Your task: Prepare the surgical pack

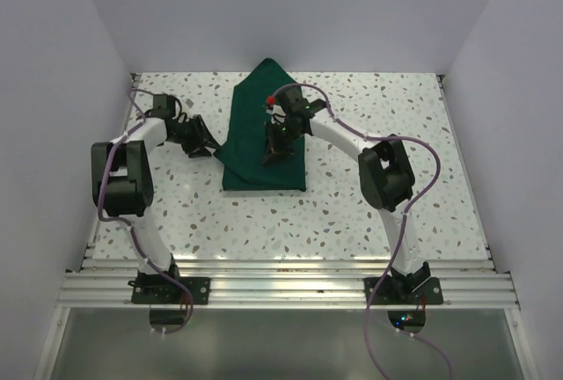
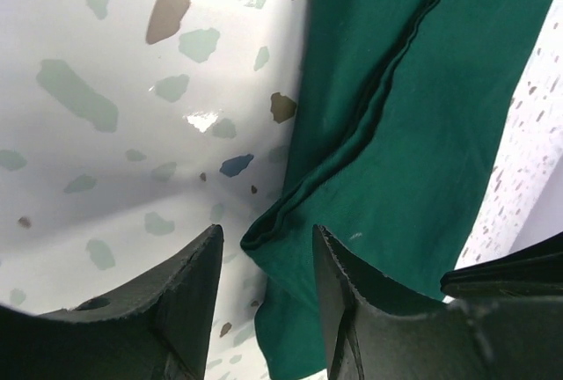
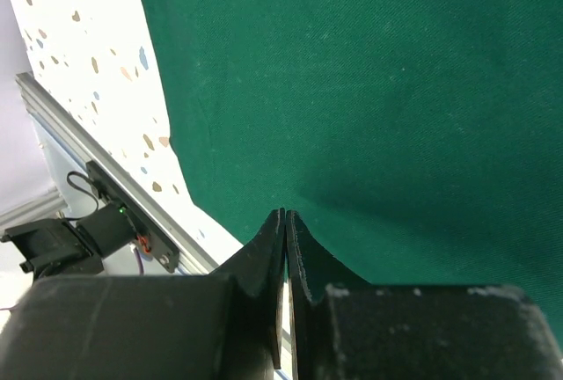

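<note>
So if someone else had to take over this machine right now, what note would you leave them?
Left end effector: open, at the left edge of the green cloth, with a fold corner between its jaws, not gripped.
Right end effector: shut, holding nothing, over the cloth.
Cloth: folded into a bundle in the middle of the table; anything inside it is hidden.
Done: cloth folded over.
Left: probably the last folds; I can't tell how many.

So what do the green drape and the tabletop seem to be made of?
The green drape looks like matte woven cloth: fine weave up close, folded edges in soft layers. The tabletop looks hard and glossy, speckled like terrazzo, with bright glare; stone or printed laminate, I cannot tell.
</note>
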Robot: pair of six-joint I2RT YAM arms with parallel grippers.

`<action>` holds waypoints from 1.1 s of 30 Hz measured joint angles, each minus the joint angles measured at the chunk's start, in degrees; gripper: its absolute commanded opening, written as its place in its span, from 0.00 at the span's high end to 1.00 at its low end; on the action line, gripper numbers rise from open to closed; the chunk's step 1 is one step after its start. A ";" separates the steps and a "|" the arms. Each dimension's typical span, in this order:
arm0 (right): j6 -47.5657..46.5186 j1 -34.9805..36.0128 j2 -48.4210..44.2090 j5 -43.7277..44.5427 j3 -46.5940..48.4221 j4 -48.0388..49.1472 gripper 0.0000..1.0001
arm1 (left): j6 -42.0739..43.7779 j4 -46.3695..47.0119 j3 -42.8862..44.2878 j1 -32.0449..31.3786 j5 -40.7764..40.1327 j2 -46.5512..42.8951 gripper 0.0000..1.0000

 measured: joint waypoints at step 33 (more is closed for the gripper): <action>0.44 -0.04 0.04 -0.28 -0.11 0.37 0.97 | -5.95 7.69 -1.09 -5.90 11.32 3.56 0.57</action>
